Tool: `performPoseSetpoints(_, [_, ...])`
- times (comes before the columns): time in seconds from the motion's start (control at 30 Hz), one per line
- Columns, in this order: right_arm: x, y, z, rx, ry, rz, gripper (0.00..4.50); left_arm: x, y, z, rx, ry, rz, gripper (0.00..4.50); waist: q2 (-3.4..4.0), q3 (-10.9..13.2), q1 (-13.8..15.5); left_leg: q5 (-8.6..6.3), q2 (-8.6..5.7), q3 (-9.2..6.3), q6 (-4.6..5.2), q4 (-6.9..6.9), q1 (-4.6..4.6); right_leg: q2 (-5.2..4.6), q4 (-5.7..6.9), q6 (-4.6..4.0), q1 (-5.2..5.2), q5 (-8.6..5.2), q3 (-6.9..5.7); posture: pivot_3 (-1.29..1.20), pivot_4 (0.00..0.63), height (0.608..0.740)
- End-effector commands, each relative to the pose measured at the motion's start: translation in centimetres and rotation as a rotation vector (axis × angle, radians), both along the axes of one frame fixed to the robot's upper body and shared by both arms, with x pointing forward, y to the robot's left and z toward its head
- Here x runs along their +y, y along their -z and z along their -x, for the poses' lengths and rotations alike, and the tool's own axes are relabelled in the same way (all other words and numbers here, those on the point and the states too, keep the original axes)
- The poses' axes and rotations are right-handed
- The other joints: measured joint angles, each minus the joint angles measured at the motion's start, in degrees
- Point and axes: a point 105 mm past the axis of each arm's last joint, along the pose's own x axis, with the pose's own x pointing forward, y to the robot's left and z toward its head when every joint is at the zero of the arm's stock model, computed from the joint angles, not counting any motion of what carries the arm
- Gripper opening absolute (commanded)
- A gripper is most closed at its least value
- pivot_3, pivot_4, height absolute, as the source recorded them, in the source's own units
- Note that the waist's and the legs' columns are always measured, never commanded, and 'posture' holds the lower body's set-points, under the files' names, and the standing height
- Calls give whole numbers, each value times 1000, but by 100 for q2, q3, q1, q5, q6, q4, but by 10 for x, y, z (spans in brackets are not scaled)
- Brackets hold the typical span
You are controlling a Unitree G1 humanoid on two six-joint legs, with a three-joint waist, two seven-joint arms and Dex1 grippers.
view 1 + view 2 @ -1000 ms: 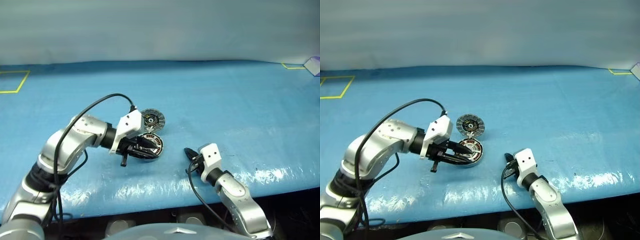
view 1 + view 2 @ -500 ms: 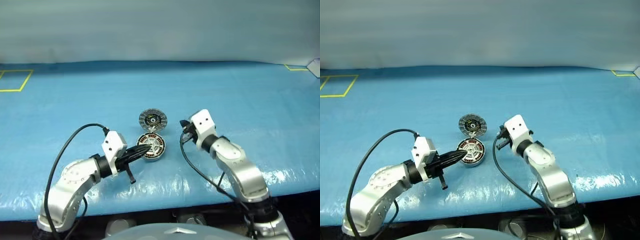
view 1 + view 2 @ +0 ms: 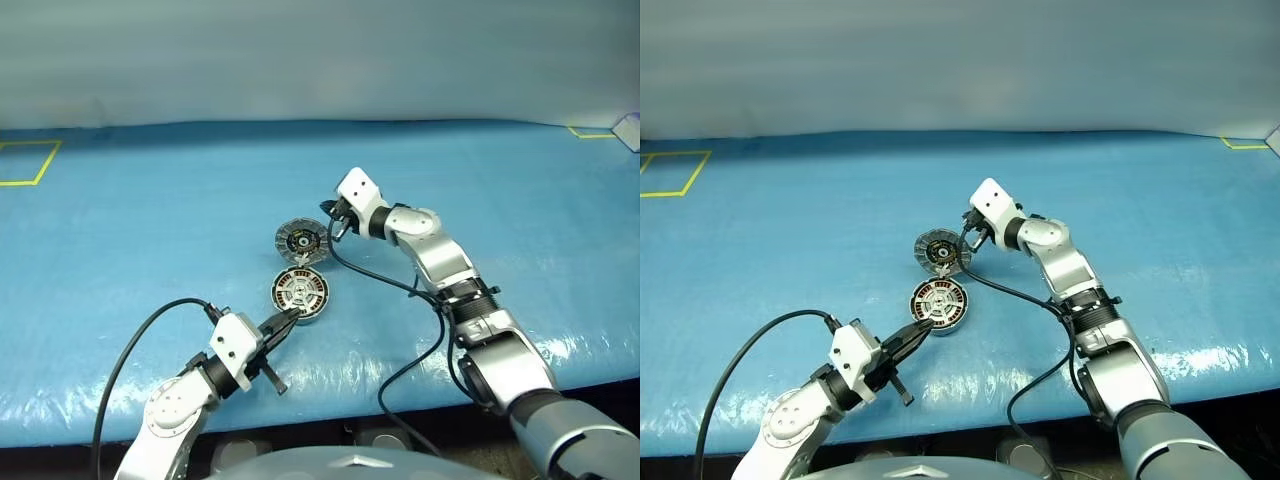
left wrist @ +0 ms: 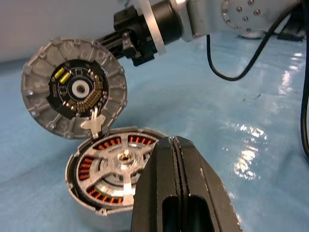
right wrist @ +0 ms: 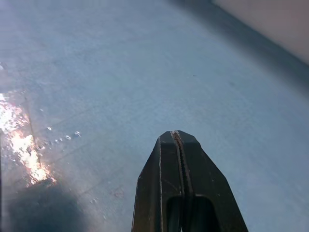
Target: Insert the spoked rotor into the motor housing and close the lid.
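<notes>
Change since earlier frame: both arms are seen displaced; the left gripper (image 3: pixel 919 331) has been drawn back from over the housing toward the near table edge, and the right gripper (image 3: pixel 967 228) has been carried from the near edge up and across to the lid.
Left gripper: fingers are pressed fully together with nothing held; the tip is seen just at the near rim of the motor housing (image 3: pixel 940 304).
Left arm pose: forearm is laid low over the near table edge, with the gripper aimed roughly level, forward and toward the right.
Spoked rotor (image 4: pixel 121 163): already seated in the housing; silver spokes and hub are seen over the copper windings.
Motor housing position: set on the blue table cover (image 3: pixel 1160 200), between the two grippers.
Lid (image 3: pixel 941 250): stood open and tilted back at the far edge of the housing, dark inner face turned toward the robot.
Key relation: the lid must be swung toward the robot and down onto the housing; the right gripper is placed just beside the lid's right rim and is judged the nearer arm for that push.
Right gripper: fingers are closed tight on nothing.
Right arm pose: extended forward and bent inward toward the left, gripper tipped slightly downward.
</notes>
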Motion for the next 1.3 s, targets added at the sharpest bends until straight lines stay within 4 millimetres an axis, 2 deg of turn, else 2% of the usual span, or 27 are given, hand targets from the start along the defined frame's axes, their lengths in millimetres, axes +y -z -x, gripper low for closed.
performPoseSetpoints(0.03, [12,-16,1,-14,-100,-49,0,5,-2,-1,-53,-37,21,26,3,2,0,0,0,0,0,0,0,0,-1,0,0,0,0,0,150,740])
performPoseSetpoints(0.13, [18,-15,13,53,-206,-76,0,13,5,-4,-55,-94,53,26,5,3,3,-1,-1,-1,1,0,0,-1,-6,2,2,2,0,0,150,740])
performPoseSetpoints(0.33, [17,-11,43,187,-361,-122,0,17,18,-3,-18,-132,93,26,10,3,1,-1,0,-3,1,-2,0,-1,-4,1,0,2,-1,0,150,740])
performPoseSetpoints(0.47, [18,-6,61,238,-388,-169,0,16,21,-2,-5,-121,96,26,12,3,1,-1,0,-4,2,-2,0,-1,-4,2,1,2,-2,0,150,740])
performPoseSetpoints(0.77, [25,32,106,381,-408,-193,0,22,30,1,28,-91,62,26,15,1,-4,-2,2,-4,1,-2,1,0,-3,2,0,0,-3,0,150,740])
performPoseSetpoints(0.93, [29,47,125,414,-441,-153,0,23,31,1,37,-83,65,26,18,-3,-2,-2,4,-5,1,-1,4,0,-1,2,2,0,-5,0,150,740])
performPoseSetpoints(1.03, [27,43,125,369,-404,-175,0,24,31,0,35,-90,65,26,18,-6,2,-2,4,-7,1,-1,5,0,-2,3,3,0,-7,0,150,740])
performPoseSetpoints(1.17, [20,17,105,118,-132,-226,0,31,33,-1,39,-135,69,26,18,-6,8,-2,5,-7,0,-2,1,0,-3,3,-1,-1,-6,0,150,740])
performPoseSetpoints(1.23, [14,11,101,61,-2,-224,385,32,34,-1,42,-145,69,0,19,-5,9,-3,4,-7,-1,-4,-4,0,-3,3,-6,-1,-6,0,150,740])
performPoseSetpoints(1.3, [13,3,106,55,72,-274,922,33,35,-2,43,-158,79,0,19,-5,12,-3,4,-5,-2,-3,-6,0,-4,3,-7,-1,-4,0,150,740])
